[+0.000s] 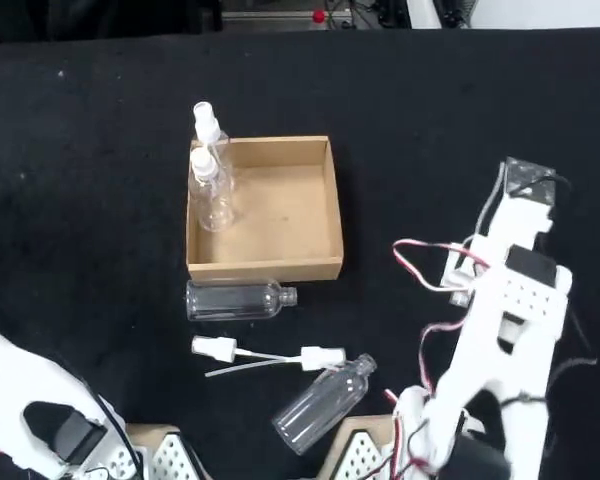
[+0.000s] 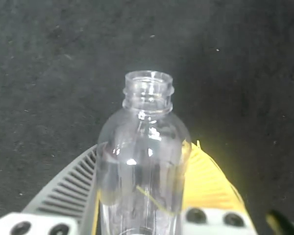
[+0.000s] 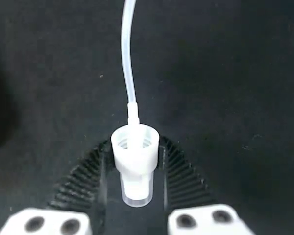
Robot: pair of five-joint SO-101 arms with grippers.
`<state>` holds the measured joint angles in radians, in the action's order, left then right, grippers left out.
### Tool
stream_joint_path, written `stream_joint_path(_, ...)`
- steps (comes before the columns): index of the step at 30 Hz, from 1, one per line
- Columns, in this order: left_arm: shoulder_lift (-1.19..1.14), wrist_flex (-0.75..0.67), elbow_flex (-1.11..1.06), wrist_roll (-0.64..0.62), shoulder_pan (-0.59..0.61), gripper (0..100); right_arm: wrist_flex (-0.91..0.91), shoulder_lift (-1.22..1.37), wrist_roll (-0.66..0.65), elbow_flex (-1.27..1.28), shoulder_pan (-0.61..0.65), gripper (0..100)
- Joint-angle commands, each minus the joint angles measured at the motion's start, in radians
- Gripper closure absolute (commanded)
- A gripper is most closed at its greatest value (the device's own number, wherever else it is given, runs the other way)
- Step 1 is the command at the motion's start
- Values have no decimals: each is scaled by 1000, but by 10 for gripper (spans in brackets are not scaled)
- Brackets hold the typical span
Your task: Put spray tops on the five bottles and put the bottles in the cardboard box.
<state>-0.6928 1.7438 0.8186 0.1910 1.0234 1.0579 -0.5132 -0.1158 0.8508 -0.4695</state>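
- Uncapped bottle point(image 2: 142, 142): clamped between the closed fingers of the left gripper point(image 2: 139, 191), open neck pointing away from it.
- Spray top point(image 3: 134, 161): pinched in the closed right gripper point(image 3: 134, 156), dip tube point(image 3: 126, 58) pointing away.
- Cardboard box point(image 1: 265, 268): mid-table, with a front capped bottle point(image 1: 214, 200) and a rear capped bottle point(image 1: 208, 125) upright at its left wall.
- Bare bottle point(image 1: 235, 300): lying just in front of the box.
- First loose top point(image 1: 215, 348) and second loose top point(image 1: 322, 357): beyond the bare bottle, nearer the arms.
- Slanted bottle point(image 1: 320, 405): lying nearest the arms.
- Black table point(image 1: 480, 100).
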Motion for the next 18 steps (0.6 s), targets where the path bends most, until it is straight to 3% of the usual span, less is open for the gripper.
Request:
stream_joint_path(1,123,14,-67,-9,-38,931,-83,67,60,-31,-29,962)
stream_joint_path(6,310,-11,-240,-9,-76,931,-144,171,183,-31,-29,962)
stream_joint_path(9,411,-109,-407,-21,-96,931,-160,203,301,-31,-44,954)
stream_joint_path(13,525,-284,-702,-72,-142,931,-172,214,474,-33,-57,828)
stream_joint_path(18,664,-519,-1018,-126,-231,931,-164,213,483,-41,-32,717)
